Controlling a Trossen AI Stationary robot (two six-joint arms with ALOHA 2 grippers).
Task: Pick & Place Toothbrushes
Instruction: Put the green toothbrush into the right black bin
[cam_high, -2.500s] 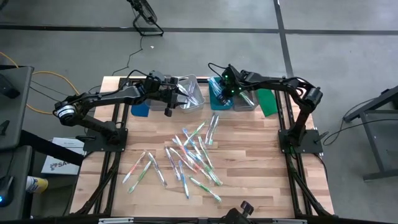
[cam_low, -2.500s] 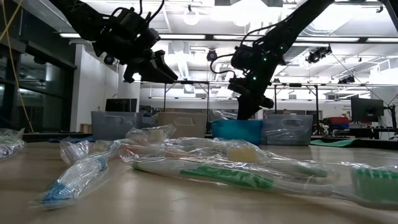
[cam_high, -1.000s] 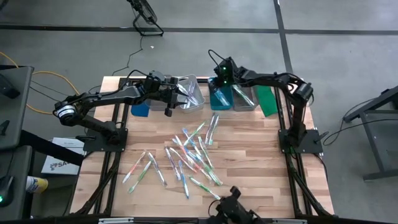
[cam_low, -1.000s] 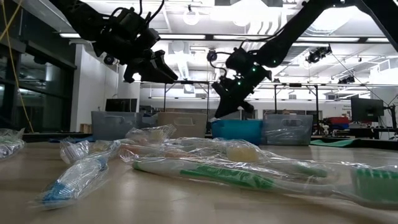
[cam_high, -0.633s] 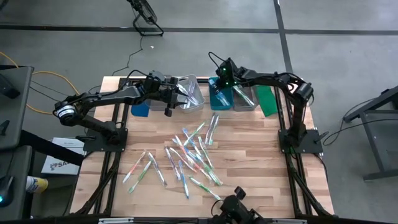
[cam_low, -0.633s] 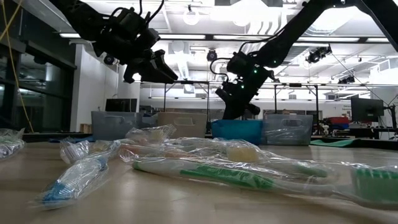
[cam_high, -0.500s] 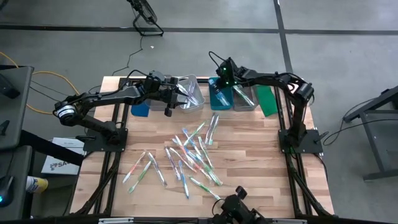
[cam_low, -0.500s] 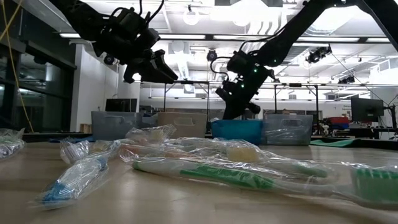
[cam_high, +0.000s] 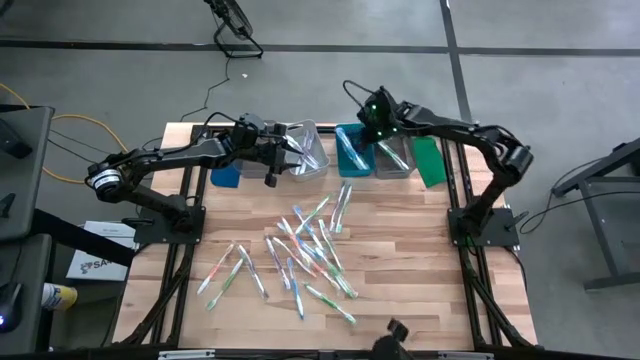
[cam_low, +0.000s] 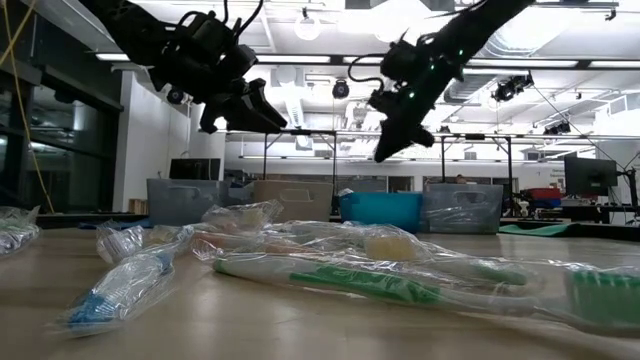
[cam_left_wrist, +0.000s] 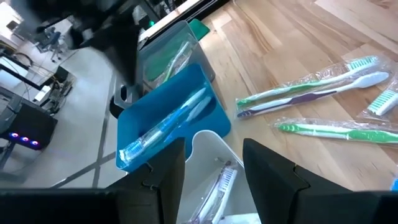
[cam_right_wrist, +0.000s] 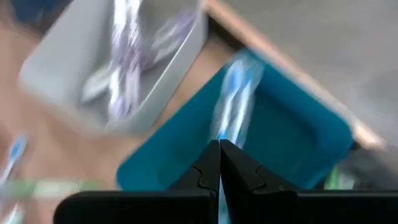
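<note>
My right claw (cam_high: 372, 118) hangs shut and empty over the teal bin (cam_high: 351, 153) at the table's (cam_high: 420, 250) far edge; my left claw (cam_high: 283, 157), part open with nothing in it, hovers by the clear bin (cam_high: 312, 150). The loose toothbrushes (cam_high: 312, 240) lie mid-table, toward the near edge, mostly lengthwise, nearer my left claw

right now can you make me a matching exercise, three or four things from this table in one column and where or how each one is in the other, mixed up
Things:
1. left gripper
2. right gripper
3. teal bin
4. loose toothbrushes

States:
A. scattered over the middle of the wooden table
B. shut, empty, raised over the teal bin
C. open, above the light grey bin
D. holds a wrapped blue toothbrush

Pairs: 1-C, 2-B, 3-D, 4-A
</note>
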